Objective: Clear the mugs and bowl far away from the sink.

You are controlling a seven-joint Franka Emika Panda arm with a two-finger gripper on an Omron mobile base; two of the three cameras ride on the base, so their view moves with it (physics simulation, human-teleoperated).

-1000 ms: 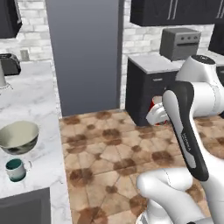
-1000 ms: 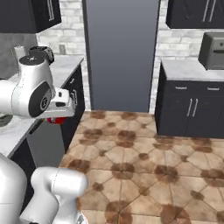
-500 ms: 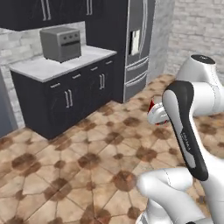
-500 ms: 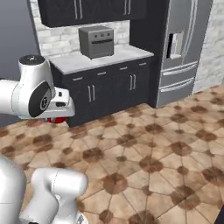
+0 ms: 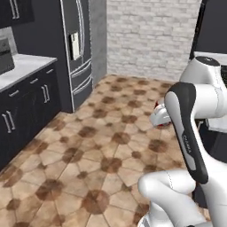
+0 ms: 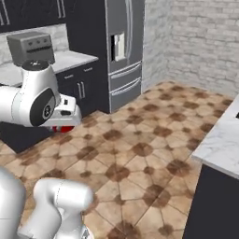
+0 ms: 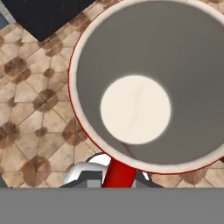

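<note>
Now clenched on the glossy red cylindrical mug (image 7: 144, 83), pincer (image 6: 63, 122) carrying it in the air above the brown patterned tile floor (image 6: 140, 154). Mug's open mouth and pale inside facing the hand camera. Dark steel refrigerator (image 6: 123, 46) standing beyond, beside black cabinets (image 5: 22, 106).

A tall dark fridge (image 6: 123, 44) is standing against the wall, its doors shining a little; a grey brick wall (image 5: 150, 35) is running beside it into the corner; dark cupboards (image 5: 26, 106) with thin silver handles are sitting under a pale marble counter (image 6: 70, 58); a grey boxy oven (image 6: 30, 46) is resting on that counter; a brown tiled floor (image 5: 97, 146) is spreading across the room; another marble counter edge (image 6: 219, 144) is showing at the right.
</note>
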